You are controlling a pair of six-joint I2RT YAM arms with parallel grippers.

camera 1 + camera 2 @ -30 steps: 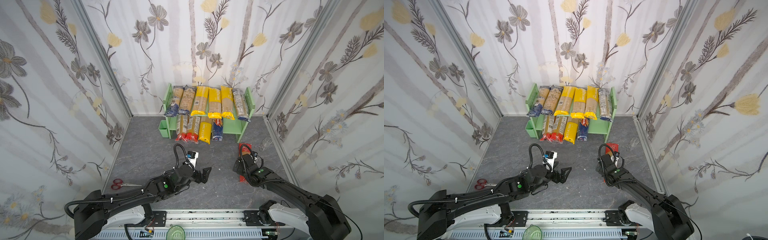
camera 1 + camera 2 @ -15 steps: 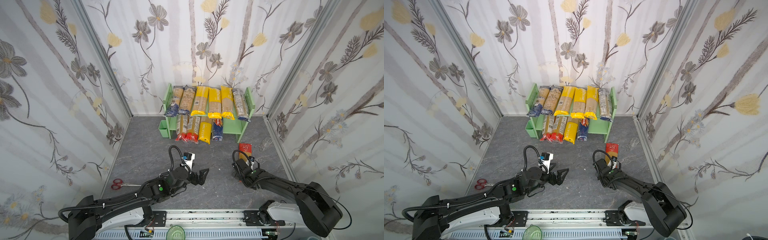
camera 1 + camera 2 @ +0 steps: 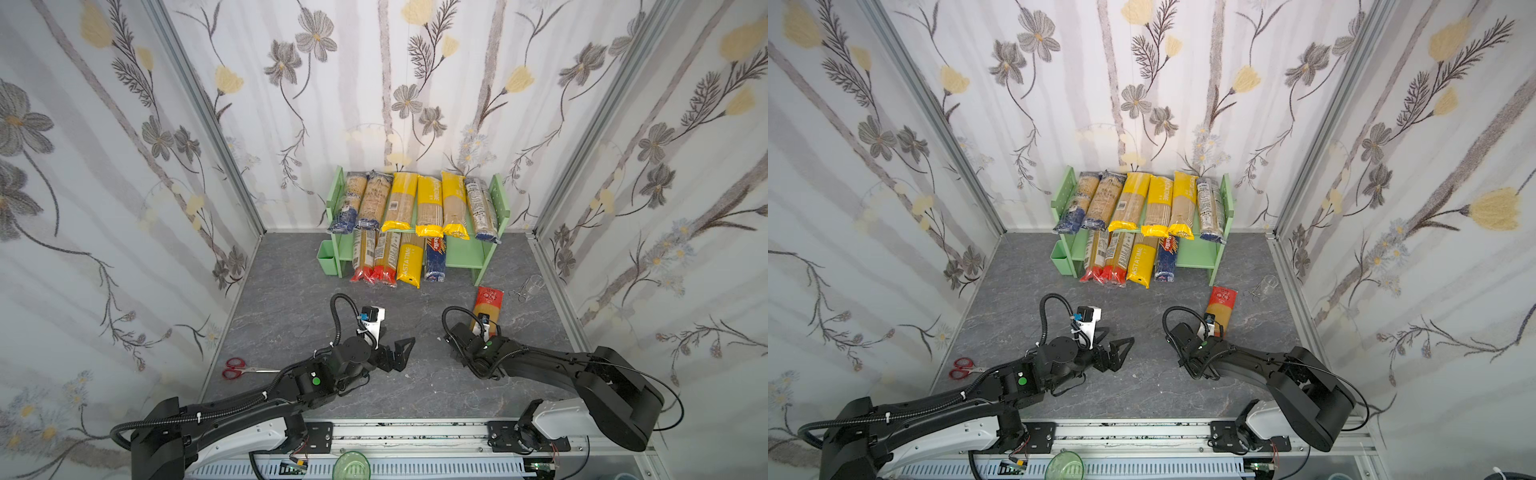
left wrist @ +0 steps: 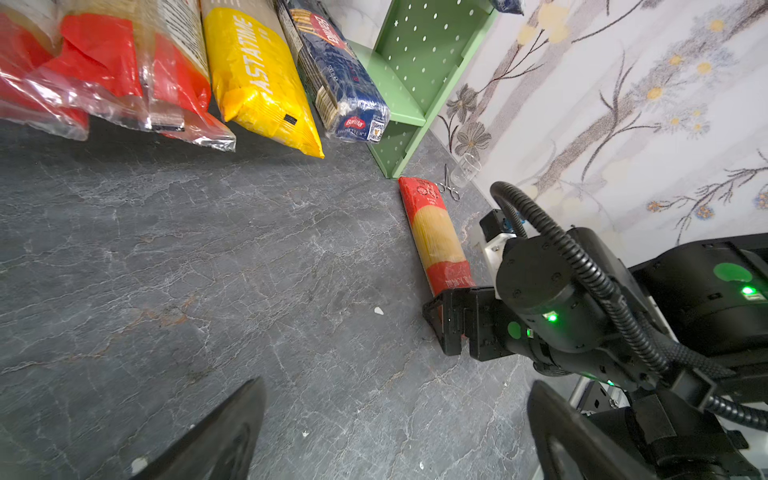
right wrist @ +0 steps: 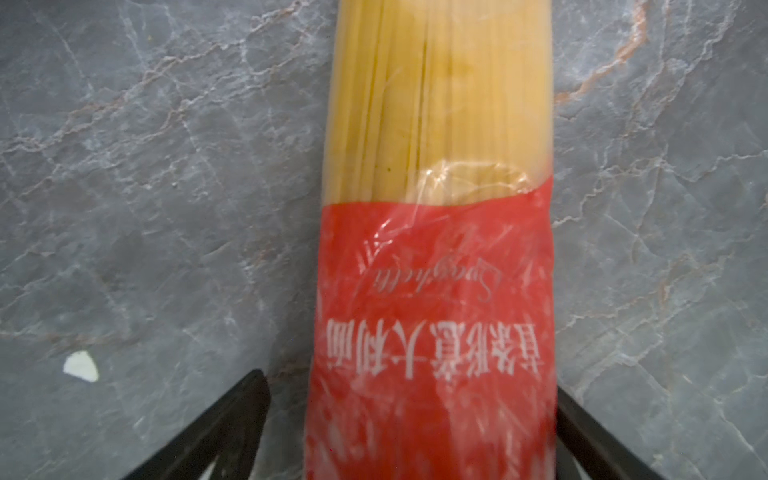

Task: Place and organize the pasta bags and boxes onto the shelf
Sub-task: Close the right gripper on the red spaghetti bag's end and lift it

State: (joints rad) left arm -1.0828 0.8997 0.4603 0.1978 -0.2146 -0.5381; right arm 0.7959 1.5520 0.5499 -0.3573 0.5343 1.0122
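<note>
One loose pasta bag (image 3: pixel 487 305) (image 5: pixel 436 199) with red ends lies on the grey floor, in front of the shelf's right leg. My right gripper (image 5: pixel 407 382) (image 3: pixel 482 332) straddles its near red end, open. One finger touches the bag's side and a gap shows at the other. The mint-green shelf (image 3: pixel 461 253) (image 3: pixel 1196 255) stands at the back wall. Several bags fill its top tier. Two red-ended bags, a yellow bag (image 4: pixel 257 79) and a dark-blue box (image 4: pixel 340 75) lie on the lower tier. My left gripper (image 4: pixel 397 382) (image 3: pixel 399 351) hangs open and empty over bare floor at mid-front.
Red scissors (image 3: pixel 237 369) lie by the left wall. A small green cup (image 3: pixel 327 254) hangs at the shelf's left side. A clear glass (image 3: pixel 536 282) and metal forceps (image 4: pixel 449 187) sit near the right wall. White crumbs dot the floor (image 4: pixel 378 310).
My right gripper has dropped low and drawn back along the loose bag to its near end, so more of the bag shows. The left gripper has hardly moved.
</note>
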